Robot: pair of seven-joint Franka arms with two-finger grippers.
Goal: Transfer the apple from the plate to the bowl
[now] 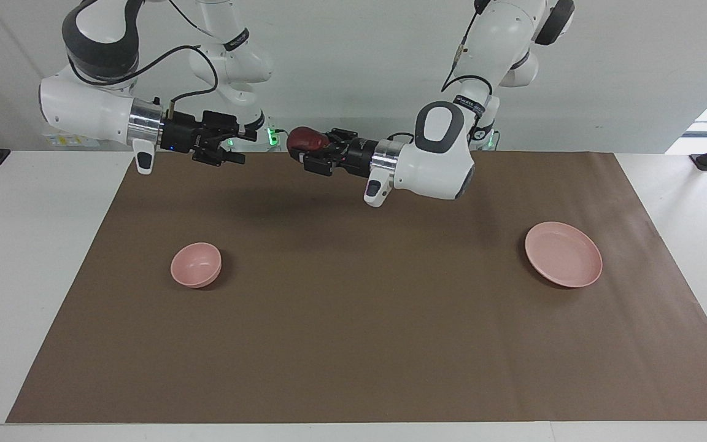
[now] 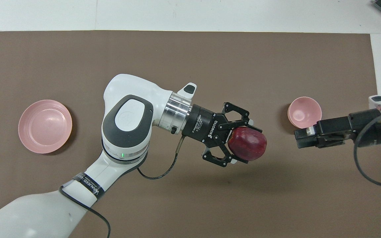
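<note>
While our left gripper clamps the small dark red apple aloft, we align the open-jawed right gripper squarely for handover.

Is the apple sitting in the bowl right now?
No, the apple is gripped in the left end effector, and the bowl holds nothing.

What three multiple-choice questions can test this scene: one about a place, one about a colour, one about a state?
1. Where is the apple?
A. on the plate
B. in the left gripper, in the air
C. in the bowl

2. What colour is the bowl?
A. pale pink
B. green
C. white

3. How is the right gripper?
A. shut on the apple
B. open, holding nothing
C. inside the bowl

Answers: 1 B, its fingers clamp the apple above the brown mat. 2 A, pink like the plate. 3 B, its fingers stand apart, pointing at the apple.
</note>
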